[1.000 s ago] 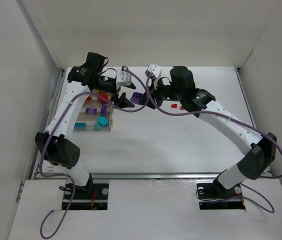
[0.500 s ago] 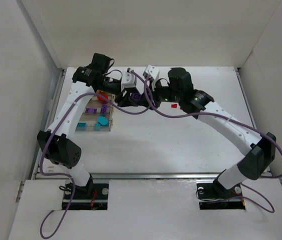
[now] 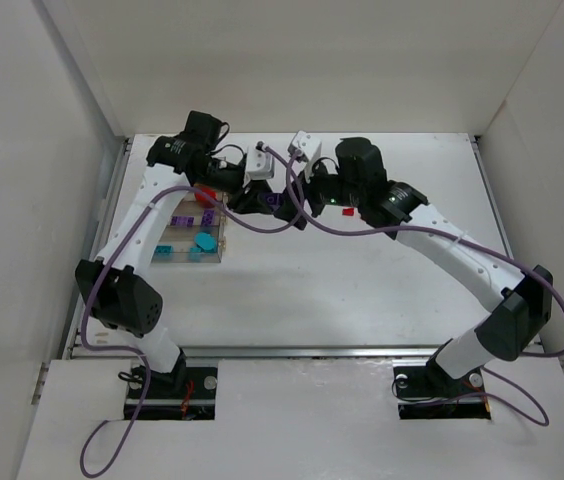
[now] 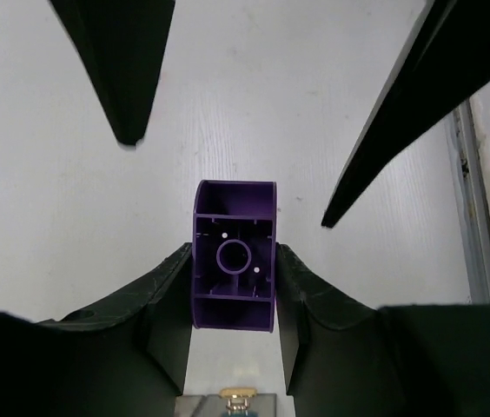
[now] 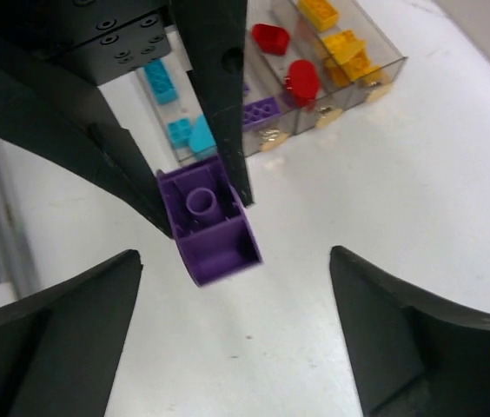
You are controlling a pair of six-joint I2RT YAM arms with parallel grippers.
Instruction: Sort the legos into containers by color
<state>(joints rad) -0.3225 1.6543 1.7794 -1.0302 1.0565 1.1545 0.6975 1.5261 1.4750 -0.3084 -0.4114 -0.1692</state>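
Note:
A purple lego (image 4: 234,269) is clamped between my left gripper's (image 4: 234,256) black fingers, hollow underside toward the camera. In the right wrist view the same purple lego (image 5: 212,228) hangs above the table, and my right gripper (image 5: 235,256) stands open around it without touching. From above, both grippers meet at the purple lego (image 3: 280,199), just right of the containers (image 3: 224,232). The containers (image 5: 375,74) hold yellow legos (image 5: 345,43), red legos (image 5: 301,78), purple ones (image 5: 261,111) and cyan ones (image 5: 184,130) in separate bins.
A loose red lego (image 3: 347,212) lies on the white table right of the grippers, under the right arm. White walls close in the table at the back and both sides. Purple cables loop off both arms.
My left gripper has moved right and shut on the purple lego. My right gripper, which had been shut on it, has opened and let it go.

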